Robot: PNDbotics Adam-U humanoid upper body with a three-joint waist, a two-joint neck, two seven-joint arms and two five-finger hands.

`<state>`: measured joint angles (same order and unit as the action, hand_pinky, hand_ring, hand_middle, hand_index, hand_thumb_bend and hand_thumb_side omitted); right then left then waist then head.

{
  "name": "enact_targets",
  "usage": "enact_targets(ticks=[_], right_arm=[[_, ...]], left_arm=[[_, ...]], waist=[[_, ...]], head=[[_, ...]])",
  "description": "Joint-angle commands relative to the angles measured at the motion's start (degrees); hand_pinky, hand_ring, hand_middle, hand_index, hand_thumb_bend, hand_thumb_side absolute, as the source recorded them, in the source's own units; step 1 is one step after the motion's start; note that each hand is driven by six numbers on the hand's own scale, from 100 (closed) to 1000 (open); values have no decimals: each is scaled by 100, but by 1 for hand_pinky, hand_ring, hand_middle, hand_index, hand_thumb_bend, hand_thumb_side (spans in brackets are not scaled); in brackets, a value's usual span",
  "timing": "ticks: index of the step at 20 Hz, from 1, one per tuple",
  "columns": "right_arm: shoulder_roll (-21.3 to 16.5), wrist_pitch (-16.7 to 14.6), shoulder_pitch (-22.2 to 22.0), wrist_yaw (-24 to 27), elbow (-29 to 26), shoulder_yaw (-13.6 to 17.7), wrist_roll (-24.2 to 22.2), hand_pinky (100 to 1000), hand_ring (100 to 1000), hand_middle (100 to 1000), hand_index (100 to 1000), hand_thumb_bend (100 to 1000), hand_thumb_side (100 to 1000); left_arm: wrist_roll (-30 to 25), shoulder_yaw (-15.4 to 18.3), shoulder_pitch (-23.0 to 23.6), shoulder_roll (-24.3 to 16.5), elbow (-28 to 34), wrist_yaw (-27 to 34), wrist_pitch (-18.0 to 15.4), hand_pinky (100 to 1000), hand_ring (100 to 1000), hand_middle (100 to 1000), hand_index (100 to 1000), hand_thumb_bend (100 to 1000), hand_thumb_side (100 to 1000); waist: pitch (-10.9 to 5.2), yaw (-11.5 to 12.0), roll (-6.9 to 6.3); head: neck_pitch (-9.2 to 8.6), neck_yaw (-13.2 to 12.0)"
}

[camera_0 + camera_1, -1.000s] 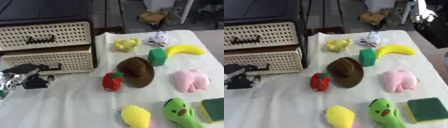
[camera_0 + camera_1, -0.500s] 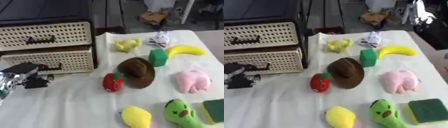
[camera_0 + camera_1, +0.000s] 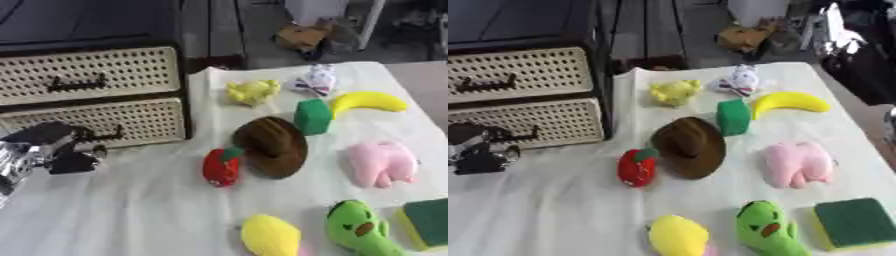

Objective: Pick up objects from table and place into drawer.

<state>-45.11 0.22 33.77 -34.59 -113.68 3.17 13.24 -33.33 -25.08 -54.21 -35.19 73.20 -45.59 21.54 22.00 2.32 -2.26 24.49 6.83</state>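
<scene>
Left eye view: the left hand [image 3: 54, 150] sits directly in front of the lower drawer [image 3: 96, 122] of the drawer unit [image 3: 92, 75], at its dark handle [image 3: 96, 137], but whether its fingers are spread or pinching the handle cannot be told; both drawers appear closed, so the step in hand is judged to be opening the lower one, best done by hooking the handle squarely and pulling straight out. Right eye view: the toys lie on the white surface [image 3: 553, 210] right of the drawer unit, the red strawberry [image 3: 637, 167] and brown hat [image 3: 689, 146] nearest it, the banana [image 3: 789, 102] farther off; the right hand is at the upper right edge.
</scene>
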Motion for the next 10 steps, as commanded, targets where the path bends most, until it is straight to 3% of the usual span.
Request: enact_targets(ticks=[1,10], right_arm=[[-120,2,68,37,-91,42,-15,770,878,843,889,100,1000],[-116,21,54,32,-91,43,-12,772,878,840,889,100,1000]], left_arm=[[-6,124,-60,-58,-210,84,-2,133,229,310,871,100,838],[-63,135,-13,-72,-337,170,-43,118,221,286,818,100,819]], waist=[[-64,-20,12],[-32,-39,-7]], head=[[-102,3],[-116,31]])
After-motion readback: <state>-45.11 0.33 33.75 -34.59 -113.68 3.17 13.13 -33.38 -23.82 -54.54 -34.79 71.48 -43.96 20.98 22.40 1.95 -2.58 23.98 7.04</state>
